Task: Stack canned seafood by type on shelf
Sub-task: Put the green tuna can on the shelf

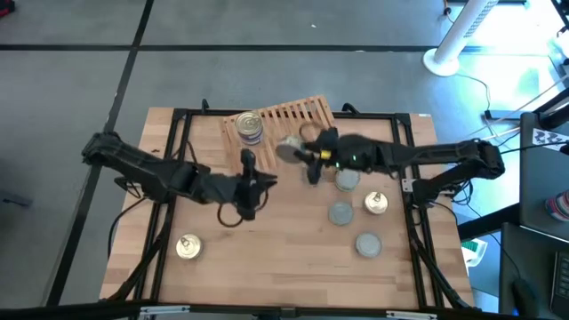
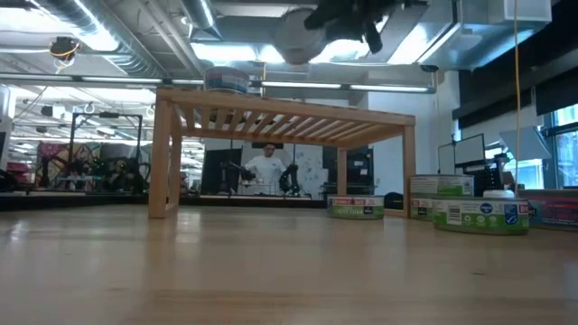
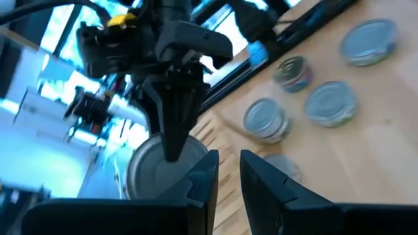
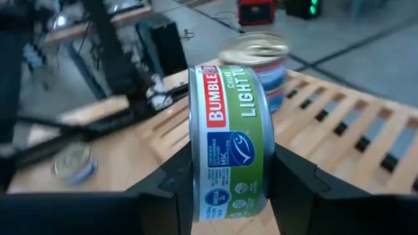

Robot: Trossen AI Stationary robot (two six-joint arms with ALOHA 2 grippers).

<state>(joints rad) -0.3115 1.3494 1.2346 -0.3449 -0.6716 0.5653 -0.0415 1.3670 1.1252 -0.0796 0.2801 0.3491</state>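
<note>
The wooden slatted shelf (image 1: 298, 114) stands at the table's far middle, and a short stack of tins (image 1: 249, 127) rests on its left end. My right gripper (image 1: 298, 153) hangs above the shelf's near edge, shut on a green-labelled tin (image 4: 228, 143). My left gripper (image 1: 247, 162) is raised just left of it, fingers (image 3: 202, 179) nearly together with nothing between them. Several more tins lie flat on the table: a gold one (image 1: 188, 246) near left, and silver ones (image 1: 340, 213) (image 1: 368, 244) and a gold one (image 1: 376, 204) at right. My right gripper pinches the tin by its two flat faces, one finger (image 4: 173, 186) on each, so the labelled wall (image 4: 228, 117) faces the wrist. The fingers come nearly level from the table's right side. The tin stands on edge, lifted clear of shelf and table.
Another silver tin (image 1: 347, 180) lies partly under my right arm. A black frame (image 1: 178, 133) runs along the table's sides. Bare tabletop lies in the near middle (image 1: 276, 258). A person stands far behind the shelf in the room (image 2: 267, 167).
</note>
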